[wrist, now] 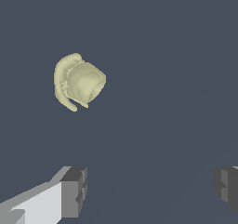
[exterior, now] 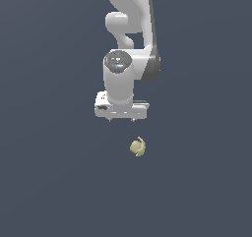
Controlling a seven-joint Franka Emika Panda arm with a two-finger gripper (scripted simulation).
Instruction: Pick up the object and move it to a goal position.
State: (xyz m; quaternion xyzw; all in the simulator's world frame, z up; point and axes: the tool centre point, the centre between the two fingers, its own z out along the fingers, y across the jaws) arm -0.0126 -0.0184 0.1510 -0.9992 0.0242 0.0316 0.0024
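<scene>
here: small pale yellow-green lumpy roundish object (exterior: 138, 147) (wrist: 79, 82), matte, with a short curved stem-like nub along one side. lying alone on the flat dark slate-blue ground (exterior: 49, 182) (wrist: 176, 56); touching nothing else. in the exterior view, placed below the gripper and slightly toward the exterior view's right of its middle, near but clearly apart from it. in the wrist view, seen ahead of the fingers, off-centre toward the finger with the white link, outside the gap between the two.

next: white blocky gripper (exterior: 121, 119) (wrist: 151, 187) with dark grey finger pads (wrist: 76, 190), fingers spread wide apart, nothing between them. both fingertips visible at the wrist view's edge, well separated, bare ground in the gap. fingers barely visible in the exterior view, only short stubs under the white housing.

above: glossy white panda arm (exterior: 129, 39) with a dark grey side band, rising out of the exterior view's top edge, wrist pointing straight down over the ground.
</scene>
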